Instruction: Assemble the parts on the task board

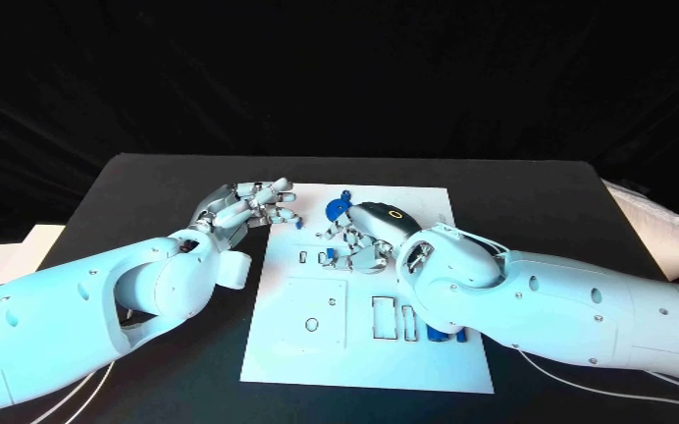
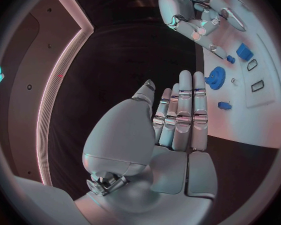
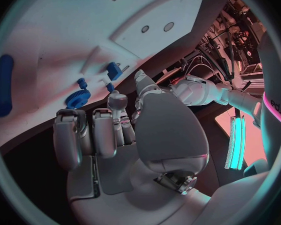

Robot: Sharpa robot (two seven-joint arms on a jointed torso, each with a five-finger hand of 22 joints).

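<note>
The white task board (image 1: pixel 304 345) lies mid-table. A blue gear (image 1: pixel 339 210) (image 2: pixel 214 77) (image 3: pixel 78 97) rests near the board's far edge. Near it are a blue block (image 2: pixel 243 51) (image 3: pixel 113 70) and a small blue peg (image 3: pixel 82 82). My right hand (image 1: pixel 361 238) (image 3: pixel 115 130) hovers palm-down over the board's far half just beside the gear, fingers loosely bent, thumb and forefinger apart, nothing seen between them. My left hand (image 1: pixel 248 206) (image 2: pixel 178 120) is at the board's far left corner, fingers stretched out straight and empty.
A long blue piece (image 3: pixel 3 85) (image 1: pixel 450 336) lies by the slots on the board's right side. A raised white panel (image 1: pixel 314 311) with holes sits on the board's near left. Black table (image 1: pixel 156 188) surrounds the board; a pale object (image 1: pixel 644 213) lies at the right edge.
</note>
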